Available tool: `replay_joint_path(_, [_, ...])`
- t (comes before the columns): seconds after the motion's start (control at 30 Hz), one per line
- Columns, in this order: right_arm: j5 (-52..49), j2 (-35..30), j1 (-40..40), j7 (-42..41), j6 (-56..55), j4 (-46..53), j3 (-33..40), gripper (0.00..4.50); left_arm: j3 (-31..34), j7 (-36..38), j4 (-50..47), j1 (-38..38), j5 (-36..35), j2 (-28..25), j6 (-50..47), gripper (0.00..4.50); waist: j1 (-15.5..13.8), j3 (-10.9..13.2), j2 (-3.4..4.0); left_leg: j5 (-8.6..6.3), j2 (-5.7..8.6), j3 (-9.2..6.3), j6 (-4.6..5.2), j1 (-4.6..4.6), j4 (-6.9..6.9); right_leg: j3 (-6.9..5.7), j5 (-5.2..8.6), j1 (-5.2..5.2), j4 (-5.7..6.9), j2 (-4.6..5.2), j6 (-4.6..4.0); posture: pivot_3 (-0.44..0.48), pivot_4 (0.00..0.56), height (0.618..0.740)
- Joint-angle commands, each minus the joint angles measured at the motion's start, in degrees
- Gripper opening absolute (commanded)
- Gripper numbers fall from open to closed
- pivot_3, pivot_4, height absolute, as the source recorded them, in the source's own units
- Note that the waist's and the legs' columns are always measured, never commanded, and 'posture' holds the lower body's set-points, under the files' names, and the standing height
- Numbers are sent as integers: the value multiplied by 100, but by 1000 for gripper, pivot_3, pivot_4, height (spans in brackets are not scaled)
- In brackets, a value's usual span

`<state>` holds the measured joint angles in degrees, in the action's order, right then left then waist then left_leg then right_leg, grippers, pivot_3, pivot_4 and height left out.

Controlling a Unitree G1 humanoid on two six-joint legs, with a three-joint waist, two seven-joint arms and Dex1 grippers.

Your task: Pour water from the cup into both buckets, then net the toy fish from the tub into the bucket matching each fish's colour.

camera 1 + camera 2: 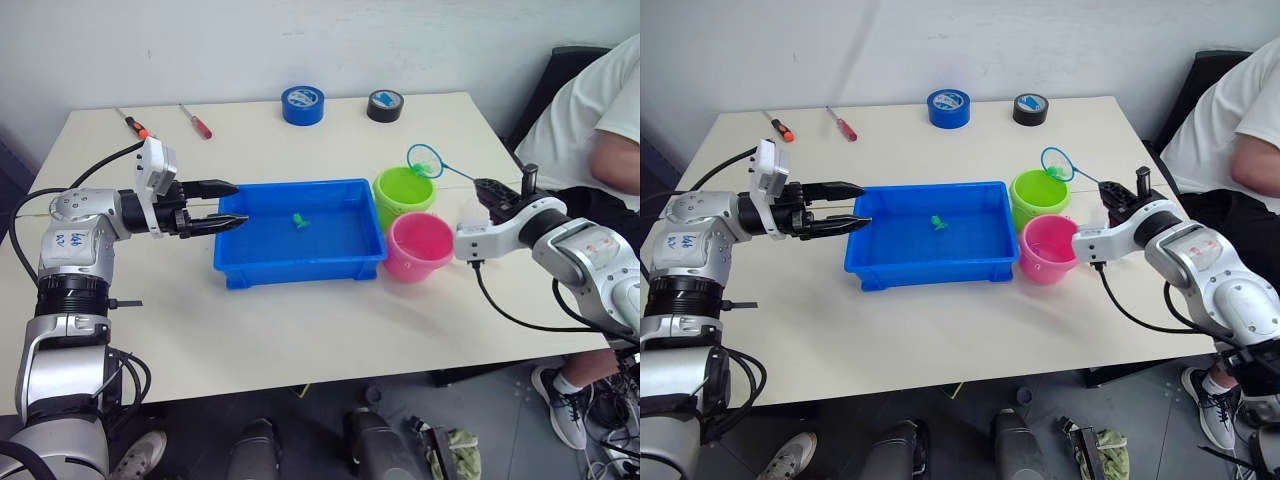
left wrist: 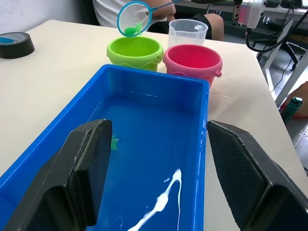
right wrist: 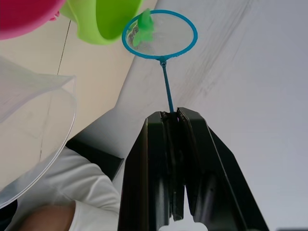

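Net (image 1: pixel 425 159): blue hoop on a thin straight handle, held over the rim of the lime green bucket (image 1: pixel 404 196) with a green fish (image 3: pixel 144 26) in the mesh. Likely very light, the handle thin enough to twist between flat pads; best held at the far end of the handle, as now. Right pincer (image 3: pixel 174 118): closed on the handle end.

Green fish in tub (image 1: pixel 299 220): tiny, hard plastic, wet, probably slippery; better scooped from below than pinched.

Tub (image 1: pixel 300 268): bright blue, rigid, shallow, a film of water inside. Left pincer (image 1: pixel 232 205): open, holding nothing, fingers hovering above the tub's left end, not touching it.

Pink bucket (image 1: pixel 419 246): just beside the green one, touching or nearly so, at the tub's end. Light, apt to tip if knocked.

Measuring cup (image 2: pixel 187 32): clear, upright behind the pink bucket.

Counter (image 1: pixel 300 330): pale, smooth, matt. Also carries blue tape (image 1: pixel 302 104), black tape (image 1: pixel 385 104), two red-handled screwdrivers (image 1: pixel 196 121) at the far edge. A seated person (image 1: pixel 600 120) is at the right end; plain white wall behind.
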<state>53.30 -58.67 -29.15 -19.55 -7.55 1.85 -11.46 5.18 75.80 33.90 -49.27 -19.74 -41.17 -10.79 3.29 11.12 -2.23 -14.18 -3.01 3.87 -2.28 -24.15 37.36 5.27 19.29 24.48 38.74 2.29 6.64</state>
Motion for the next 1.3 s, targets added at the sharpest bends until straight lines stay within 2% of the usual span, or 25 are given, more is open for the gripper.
replay_joint_path(0.03, [155,2,-84,157,-70,43,100,0,81,-5,-184,-52,-25,-47,55,3455,-1,0,0,0,0,0,0,0,0,0,0,0,1,0,0,0,150,734])
replay_joint_path(0.3, [57,43,-65,125,-120,142,284,0,88,-6,-174,-45,-32,-41,65,3455,0,0,0,3,1,0,-1,1,1,0,0,0,5,0,0,0,150,734])
replay_joint_path(0.43, [-717,157,-154,-265,-21,572,685,0,180,-73,-124,-8,-32,-143,58,3455,2,0,0,4,1,-1,-1,1,1,0,0,0,7,0,0,0,150,734])
replay_joint_path(0.5, [-1400,433,-339,-826,418,873,908,0,285,-129,-28,5,-46,-241,49,3455,27,0,0,4,0,-2,-1,2,0,0,0,0,9,0,0,0,150,734])
replay_joint_path(0.63, [-3026,1327,-862,-2411,2375,1286,1090,0,430,-220,93,100,-18,-470,95,3455,61,-1,-1,6,-10,-10,-1,8,3,-4,-1,-4,21,-9,1,0,150,734])
replay_joint_path(0.73, [-3821,1583,-1060,-3367,3648,1450,961,0,508,-292,-6,249,-44,-553,86,3455,31,-1,-1,8,-12,-19,0,9,7,-13,-1,-8,27,-9,0,0,150,734])
replay_joint_path(0.93, [-5005,1838,-1631,-4212,6445,1679,552,0,666,-458,-579,768,-182,-581,-85,3455,-8,-1,-1,9,-1,-19,10,3,11,-14,0,-5,30,6,0,0,150,734])
replay_joint_path(1.07, [-5591,1791,-1968,-4327,7625,1677,228,0,744,-583,-914,1210,-163,-628,-92,3455,-9,-1,-1,8,-2,-23,10,3,7,-17,0,-5,29,8,-1,0,150,734])
replay_joint_path(1.17, [-6001,1998,-2372,-4184,8509,1388,23,0,865,-802,-1141,1431,-226,-609,-250,3455,4,-1,-1,8,-1,-22,12,2,6,-15,0,-2,29,10,-2,0,150,734])
replay_joint_path(1.3, [-6107,2205,-2653,-3777,8536,924,-321,0,988,-1121,-1346,1609,-267,-539,-341,3455,14,-1,-1,7,-3,-24,12,2,4,-17,1,1,31,6,-3,0,150,734])
